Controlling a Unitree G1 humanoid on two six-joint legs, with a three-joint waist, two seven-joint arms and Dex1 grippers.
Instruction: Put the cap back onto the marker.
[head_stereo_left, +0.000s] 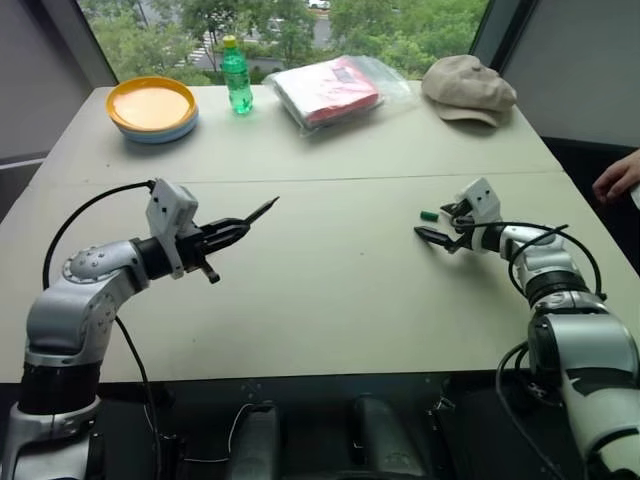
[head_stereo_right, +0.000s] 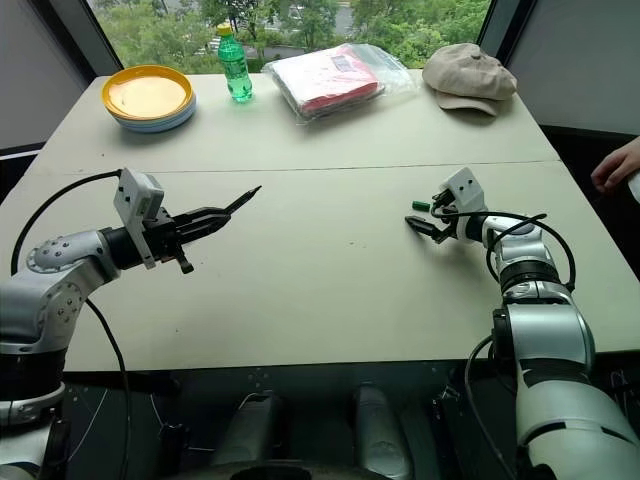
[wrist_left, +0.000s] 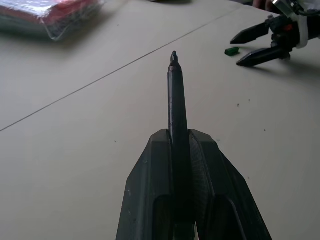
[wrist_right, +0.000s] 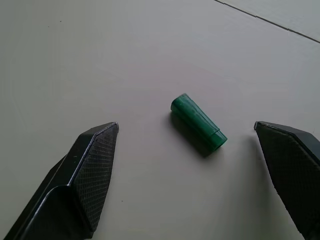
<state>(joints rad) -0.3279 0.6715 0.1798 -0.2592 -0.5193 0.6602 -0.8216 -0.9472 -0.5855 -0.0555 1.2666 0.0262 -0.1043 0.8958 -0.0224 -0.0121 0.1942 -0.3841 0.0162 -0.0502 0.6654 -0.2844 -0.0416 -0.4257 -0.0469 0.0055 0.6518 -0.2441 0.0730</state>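
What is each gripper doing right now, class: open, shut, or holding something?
Left gripper: shut on the marker.
Right gripper: open, holding nothing; the cap lies on the table between its fingers.

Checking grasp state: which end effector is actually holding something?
The left end effector, shut on the marker. The right end effector is open, the cap loose on the table.

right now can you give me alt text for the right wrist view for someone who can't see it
A small green cap lies on its side on a pale table, untouched, just ahead of the gap between the right gripper's two black fingers, which stand wide open on either side.
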